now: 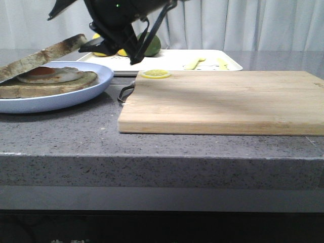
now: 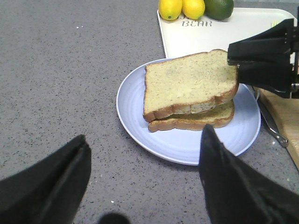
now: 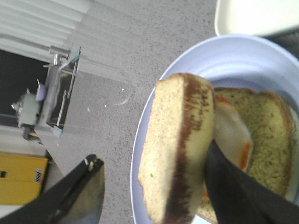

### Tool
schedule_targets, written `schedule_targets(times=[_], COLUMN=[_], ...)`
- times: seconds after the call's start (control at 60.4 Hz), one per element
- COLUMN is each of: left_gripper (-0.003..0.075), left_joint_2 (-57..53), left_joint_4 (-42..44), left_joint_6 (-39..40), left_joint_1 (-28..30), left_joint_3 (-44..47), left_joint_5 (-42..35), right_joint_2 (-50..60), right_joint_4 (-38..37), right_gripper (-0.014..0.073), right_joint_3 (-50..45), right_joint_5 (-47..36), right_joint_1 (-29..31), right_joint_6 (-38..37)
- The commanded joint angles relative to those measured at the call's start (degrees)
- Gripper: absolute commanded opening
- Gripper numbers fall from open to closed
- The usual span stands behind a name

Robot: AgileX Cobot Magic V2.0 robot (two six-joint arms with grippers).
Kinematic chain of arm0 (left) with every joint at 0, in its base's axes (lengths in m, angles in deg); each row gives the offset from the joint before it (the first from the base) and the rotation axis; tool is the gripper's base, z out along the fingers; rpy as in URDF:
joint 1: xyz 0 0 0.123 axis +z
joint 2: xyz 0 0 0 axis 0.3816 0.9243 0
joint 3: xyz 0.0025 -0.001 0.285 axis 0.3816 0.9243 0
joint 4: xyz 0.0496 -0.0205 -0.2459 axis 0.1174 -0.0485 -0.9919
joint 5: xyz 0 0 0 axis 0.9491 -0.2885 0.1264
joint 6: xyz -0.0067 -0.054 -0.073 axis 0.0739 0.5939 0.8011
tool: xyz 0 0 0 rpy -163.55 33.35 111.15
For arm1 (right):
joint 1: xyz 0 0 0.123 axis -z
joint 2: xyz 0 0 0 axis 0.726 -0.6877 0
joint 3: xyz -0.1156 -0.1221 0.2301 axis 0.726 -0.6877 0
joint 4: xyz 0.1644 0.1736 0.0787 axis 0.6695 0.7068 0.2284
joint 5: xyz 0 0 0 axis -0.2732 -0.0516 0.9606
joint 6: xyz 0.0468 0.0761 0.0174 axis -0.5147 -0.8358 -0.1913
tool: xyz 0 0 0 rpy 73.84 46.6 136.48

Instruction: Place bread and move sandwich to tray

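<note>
One board point(image 1: 223, 101) lies nearest on the grey counter point(image 1: 61, 131), at the right, with a lemon slice point(image 1: 155, 74) on its far left corner. Left of it sits the blue plate point(image 1: 76, 93) holding the sandwich point(image 1: 48, 83), a fried egg point(image 1: 48, 74) on its lower slice. The bread point(image 1: 43, 56) hangs tilted over the egg, its left end low and its right end raised, where the open right gripper point(image 2: 238, 65) props up one edge with one finger. The left gripper point(image 2: 145, 172) hovers near the plate with jaws wide, holding nothing. Farther back, just beyond plate and board, lies the tray point(image 1: 172, 59), with lemons point(image 2: 181, 8) and a lime point(image 2: 218, 7) by its far left corner.
</note>
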Motion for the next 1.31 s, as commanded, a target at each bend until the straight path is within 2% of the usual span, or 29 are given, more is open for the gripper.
schedule_targets(times=[0.0, 0.182, 0.381, 0.629, 0.695, 0.794, 0.976, 1.291], left_gripper=[0.0474, 0.0474, 0.0474, 0.0474, 0.0474, 0.0474, 0.0474, 0.0474], left_joint_2=[0.7, 0.7, 0.7, 0.7, 0.7, 0.7, 0.7, 0.7], left_joint_4=[0.0, 0.0, 0.0, 0.0, 0.0, 0.0, 0.0, 0.0], left_joint_6=[0.4, 0.4, 0.4, 0.4, 0.4, 0.4, 0.4, 0.4], left_joint_1=[-0.5, -0.5, -0.5, -0.5, -0.5, -0.5, -0.5, -0.5], left_joint_3=[-1.6, -1.6, -1.6, -1.6, -1.6, -1.6, -1.6, -1.6], left_joint_5=[-4.3, -4.3, -4.3, -4.3, -4.3, -4.3, -4.3, -3.9], right_joint_2=[6.6, 13.7, 22.7, 35.9, 39.4, 45.2, 53.9, 65.9], right_joint_4=[-5.5, -15.4, -32.8, -76.0, -83.3, -84.3, -84.5, -86.7], right_gripper=[0.0487, 0.0487, 0.0486, 0.0486, 0.0486, 0.0486, 0.0486, 0.0486], right_joint_3=[0.5, -3.7, -5.2, -5.2, -5.6, -8.6, -19.0, -34.4], right_joint_5=[1.6, 5.4, 18.7, 31.3, 33.5, 32.0, 24.3, 16.6], right_joint_1=[1.9, 6.5, 11.8, 9.8, 7.9, 5.1, 0.0, -0.4], right_joint_6=[0.2, 0.2, -2.2, -21.7, -25.4, -25.8, -25.2, -25.1])
